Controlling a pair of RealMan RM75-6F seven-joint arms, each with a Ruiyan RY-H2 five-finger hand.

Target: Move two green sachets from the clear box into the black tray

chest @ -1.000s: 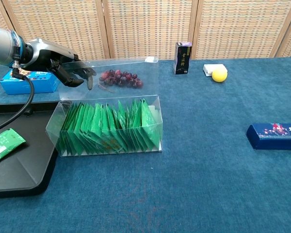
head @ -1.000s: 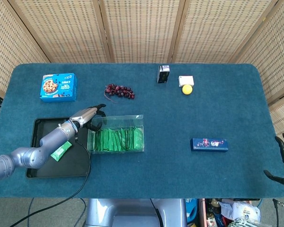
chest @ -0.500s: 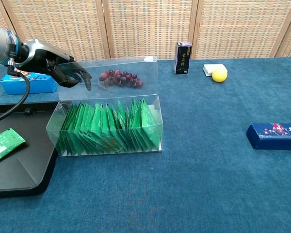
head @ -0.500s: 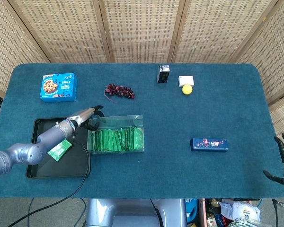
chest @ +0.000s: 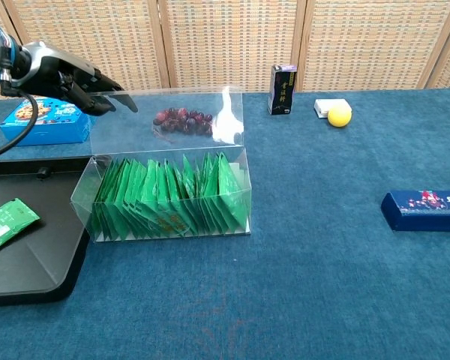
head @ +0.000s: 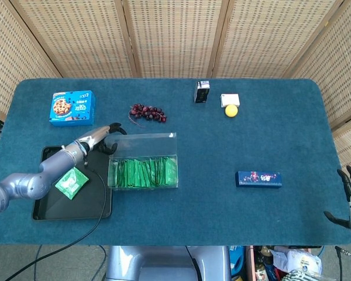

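While one green sachet (head: 72,182) lies in the black tray (head: 44,208), the released left hand (chest: 82,84) hovers above the clear box's (chest: 169,196) left edge.

bystander items on blue cloth table (head: 304,126)

blue cookie box (head: 72,108) lying flat at far left; bunch of dark red grapes (head: 147,112) near the middle back; small dark carton (head: 202,92) standing upright further right, with a white packet (head: 230,99) beside it and a yellow ball (head: 231,110) touching the packet's front edge; long dark blue box (head: 258,178) lying flat, well apart at near right; woven screen panels (head: 175,35) behind the table.
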